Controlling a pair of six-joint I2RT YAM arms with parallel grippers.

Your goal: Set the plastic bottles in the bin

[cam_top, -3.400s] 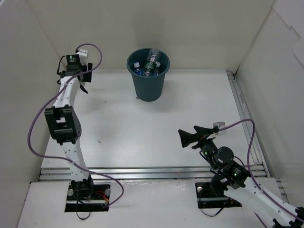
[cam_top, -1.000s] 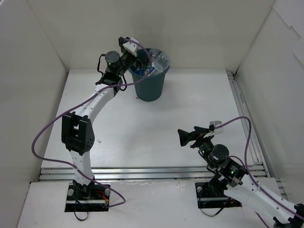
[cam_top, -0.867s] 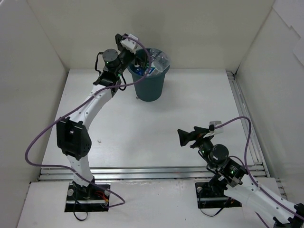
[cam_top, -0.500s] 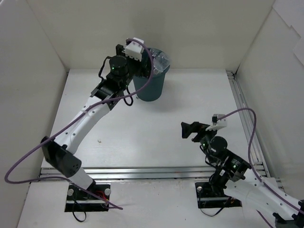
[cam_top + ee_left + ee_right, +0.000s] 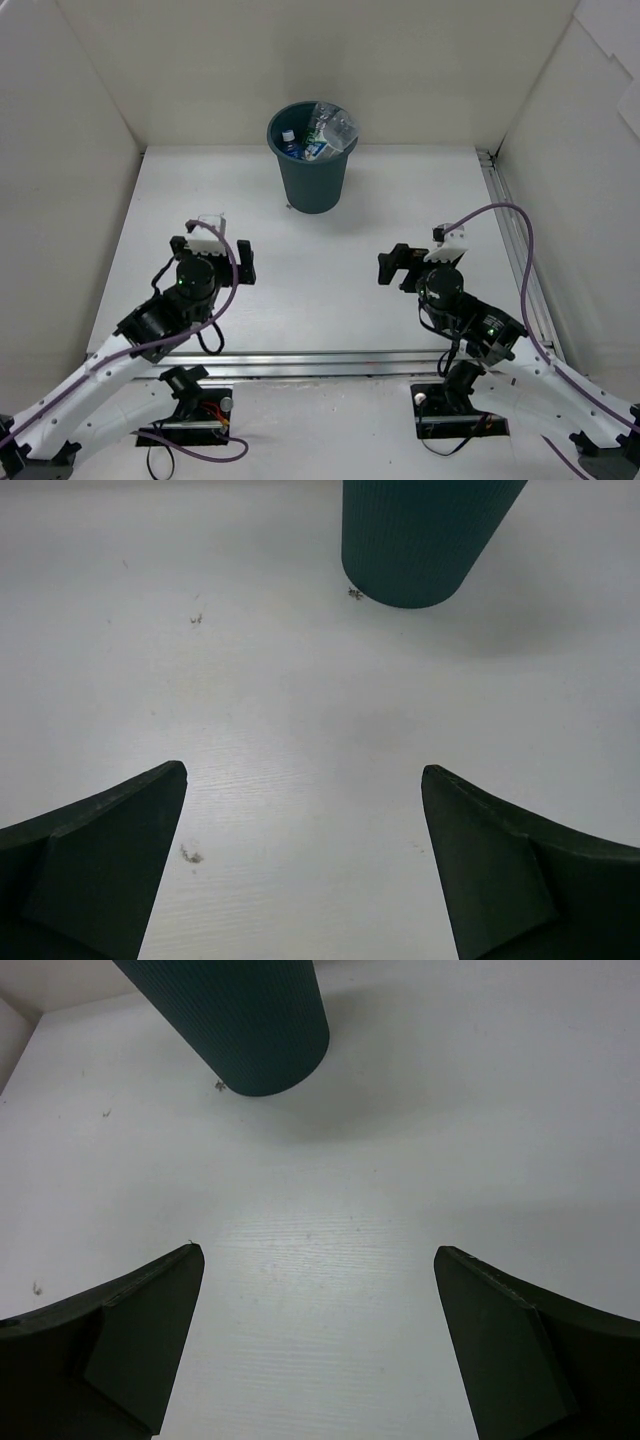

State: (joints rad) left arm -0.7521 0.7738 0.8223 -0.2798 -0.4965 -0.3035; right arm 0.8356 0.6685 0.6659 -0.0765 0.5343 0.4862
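The dark teal bin (image 5: pixel 312 180) stands upright at the back middle of the table. Several clear plastic bottles (image 5: pixel 322 134) with blue and green labels lie inside it, their tops reaching the rim. My left gripper (image 5: pixel 212 252) hangs high over the near left of the table, open and empty, pointing toward the bin. My right gripper (image 5: pixel 415 265) is open and empty over the near right. The left wrist view shows the left gripper (image 5: pixel 304 770) spread wide with the bin's wall (image 5: pixel 430 540) far ahead. In the right wrist view the right gripper (image 5: pixel 318 1250) is likewise wide, with the bin (image 5: pixel 240 1020) ahead to the left.
White walls close in the table on the left, back and right. A metal rail (image 5: pixel 515 240) runs along the right side and another (image 5: pixel 320 362) across the near edge. Purple cables loop from both arms. Small specks (image 5: pixel 190 856) dot the tabletop.
My left arm has drawn back from the bin's rim to the near left of the table. My right gripper has shifted slightly and turned toward the bin. Both stay open.
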